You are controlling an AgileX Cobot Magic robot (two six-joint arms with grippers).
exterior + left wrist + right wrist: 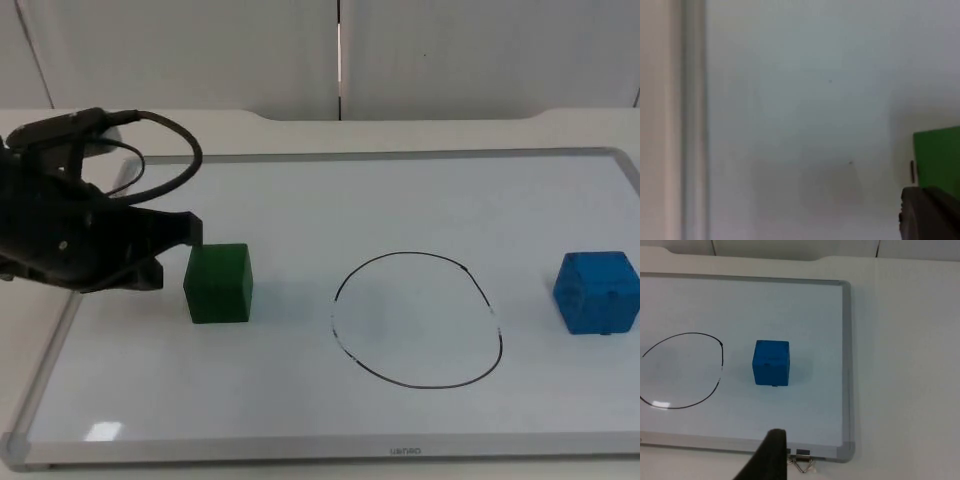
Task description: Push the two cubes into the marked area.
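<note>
Left gripper (190, 232) set behind green cube (219, 283) for push toward circle (416, 319).
Gripper touches or nearly touches cube's outer side, so circle lies straight ahead; finger state: shut. Blue cube (597, 292) sits outside circle near whiteboard's (300, 410) right edge; right arm waits above it, finger state unclear.

Count of things on the table

Two cubes lie on one white metal-framed whiteboard (330, 200): one green cube (219, 283) and one blue cube (597, 292). One hand-drawn black oval outline (417, 319) marks the board. One metal binder clip (802, 460) sits at the board's edge.
</note>
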